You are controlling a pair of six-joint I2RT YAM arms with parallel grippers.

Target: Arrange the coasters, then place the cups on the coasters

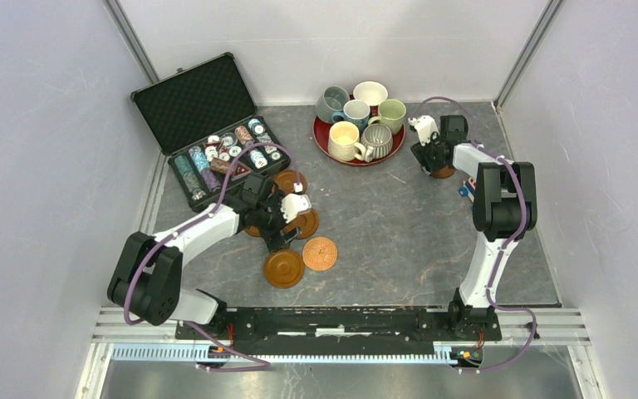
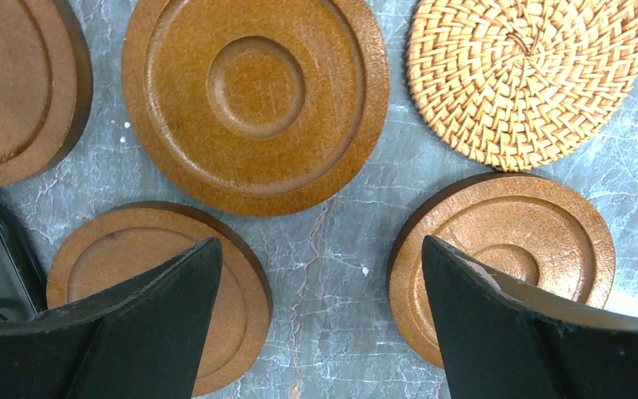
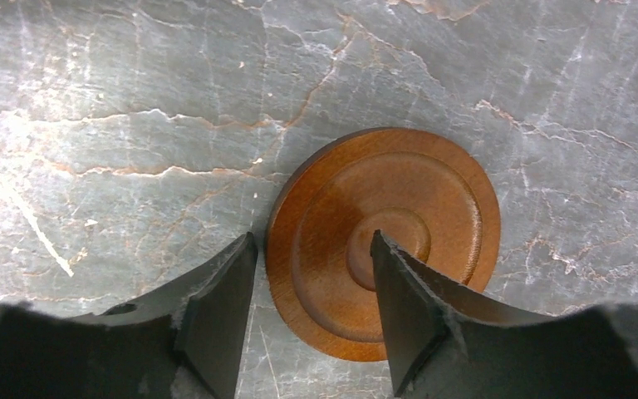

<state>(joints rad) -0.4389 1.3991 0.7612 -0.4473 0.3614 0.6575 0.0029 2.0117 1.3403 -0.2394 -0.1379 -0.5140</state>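
The left fingers (image 2: 133,332) stand wide apart with nothing between them, hanging over a cluster of wooden coasters (image 2: 253,91) and one woven coaster (image 2: 527,79) on the left of the desk (image 1: 382,224); the right fingers (image 3: 216,324) are partly open, straddling the rim of a lone coaster (image 3: 415,199) lying flat to the right of the red tray (image 1: 320,133), one finger outside its edge, one over its centre; all six cups (image 1: 343,140) sit together on that tray.

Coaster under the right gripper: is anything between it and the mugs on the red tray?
Nothing visible. Bare table runs from the red tray to the coaster. Only the right gripper itself sits over the coaster, jaws apart astride its rim, and would need to withdraw.
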